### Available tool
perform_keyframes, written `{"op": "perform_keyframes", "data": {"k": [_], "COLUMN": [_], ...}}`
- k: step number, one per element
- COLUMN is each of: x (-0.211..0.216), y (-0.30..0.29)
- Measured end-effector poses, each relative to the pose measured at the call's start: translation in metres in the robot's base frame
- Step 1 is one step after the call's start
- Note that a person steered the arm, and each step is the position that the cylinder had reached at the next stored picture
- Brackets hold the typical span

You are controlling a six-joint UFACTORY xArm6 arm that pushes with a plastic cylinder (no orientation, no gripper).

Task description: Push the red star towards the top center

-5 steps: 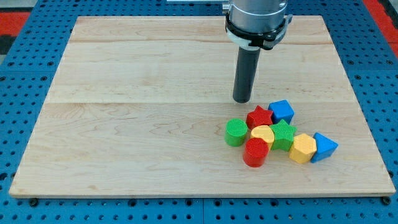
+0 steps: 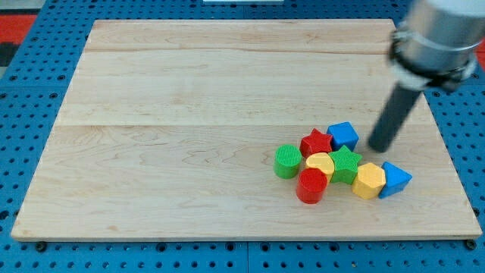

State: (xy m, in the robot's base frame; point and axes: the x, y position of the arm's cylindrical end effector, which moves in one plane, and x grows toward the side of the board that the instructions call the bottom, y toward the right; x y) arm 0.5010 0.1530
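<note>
The red star (image 2: 315, 142) lies on the wooden board (image 2: 189, 114) in a tight cluster at the lower right. It touches a blue cube (image 2: 343, 136) on its right, a yellow heart-shaped block (image 2: 320, 162) below and a green star (image 2: 345, 163) at its lower right. My tip (image 2: 378, 147) is blurred by motion and stands to the right of the blue cube, apart from it and behind the blue triangle (image 2: 394, 180).
A green cylinder (image 2: 287, 161) sits at the cluster's left, a red cylinder (image 2: 311, 185) at its bottom and a yellow hexagon (image 2: 369, 181) beside the blue triangle. A blue pegboard (image 2: 30, 98) surrounds the board.
My tip has swung from behind the red star to the right side of the cluster, past the blue cube. No block has moved.
</note>
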Motion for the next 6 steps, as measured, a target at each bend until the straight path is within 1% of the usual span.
{"op": "perform_keyframes", "data": {"k": [1,2,3,4,6], "x": [0.005,0.001,-0.047,-0.123,-0.097], "y": [-0.065,-0.068,-0.121,-0.165,-0.202]}}
